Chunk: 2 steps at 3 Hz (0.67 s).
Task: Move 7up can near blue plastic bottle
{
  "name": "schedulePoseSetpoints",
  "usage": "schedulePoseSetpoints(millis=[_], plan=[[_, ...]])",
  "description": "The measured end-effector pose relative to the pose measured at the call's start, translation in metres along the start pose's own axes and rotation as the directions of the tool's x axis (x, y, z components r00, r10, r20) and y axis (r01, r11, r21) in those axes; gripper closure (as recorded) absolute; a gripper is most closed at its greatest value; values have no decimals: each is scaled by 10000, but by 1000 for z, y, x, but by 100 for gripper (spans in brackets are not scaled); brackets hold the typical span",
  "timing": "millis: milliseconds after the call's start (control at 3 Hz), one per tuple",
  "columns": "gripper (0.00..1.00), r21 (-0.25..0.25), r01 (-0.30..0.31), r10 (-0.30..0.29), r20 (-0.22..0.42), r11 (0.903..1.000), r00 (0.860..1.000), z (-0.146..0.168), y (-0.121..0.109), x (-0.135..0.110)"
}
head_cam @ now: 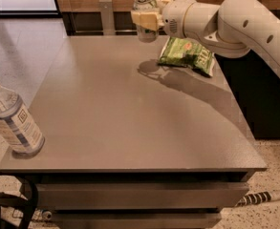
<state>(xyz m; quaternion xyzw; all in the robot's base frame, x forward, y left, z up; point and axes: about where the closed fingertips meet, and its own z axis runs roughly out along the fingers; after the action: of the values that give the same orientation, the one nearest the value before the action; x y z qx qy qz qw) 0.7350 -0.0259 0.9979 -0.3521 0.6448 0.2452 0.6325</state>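
The 7up can (145, 3) is judged thin-walled aluminium: light, smooth-sided, liable to dent under excess force or to slip; take hold at mid-body, across the diameter. The pincer (143, 19) is clamped on the can at mid-height, holding it upright above the desk (130, 128) at 12 o'clock; the arm reaches in near-horizontally from 2 o'clock, wrist level. The blue plastic bottle (10, 120) stands at 8 o'clock, well apart; the chip bag (185, 56) lies at 1 o'clock.
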Motion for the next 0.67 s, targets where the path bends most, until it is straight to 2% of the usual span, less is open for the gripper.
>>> schedulePoseSetpoints(millis=[333, 667], plan=[[100, -580, -163, 194, 528, 9982, 9984, -16, 57, 8], [100, -874, -340, 411, 808, 9956, 9959, -18, 99, 13]])
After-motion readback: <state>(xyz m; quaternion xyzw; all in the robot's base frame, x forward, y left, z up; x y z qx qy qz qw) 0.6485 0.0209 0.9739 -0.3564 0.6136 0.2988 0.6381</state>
